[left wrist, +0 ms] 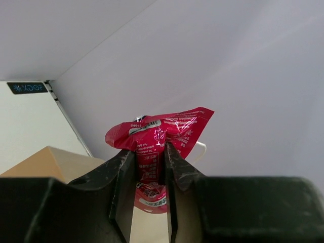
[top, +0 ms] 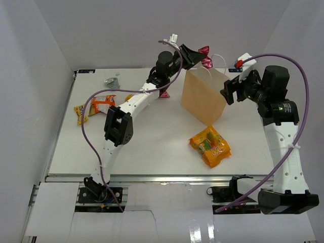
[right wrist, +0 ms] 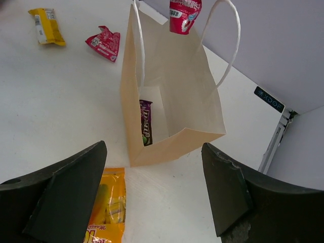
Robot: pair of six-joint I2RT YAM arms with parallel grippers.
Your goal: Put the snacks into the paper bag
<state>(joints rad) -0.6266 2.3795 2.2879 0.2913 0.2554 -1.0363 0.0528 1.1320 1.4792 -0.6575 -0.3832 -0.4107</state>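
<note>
Left tool (left wrist: 150, 154) clamps a pink wrapper (left wrist: 162, 129) high above the open paper bag (top: 202, 98) toward the surface's far right corner, so letting go should drop it beside the purple bar (right wrist: 145, 121); right tool (right wrist: 152, 152) hangs spread apart nearby, perhaps to steady the bag

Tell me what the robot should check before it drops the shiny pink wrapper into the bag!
1. Left tool shut on the crinkly pink foil wrapper: ok.
2. Tall tan paper bag upright, mouth open: ok.
3. Wrapper above the mouth, between the thin white cord handles: looks ok from the right wrist view.
4. Room inside, where a purple bar lies at the bottom: ok.
5. Right tool open and empty: ok.
6. Right tool not touching the bag: cannot tell.
</note>
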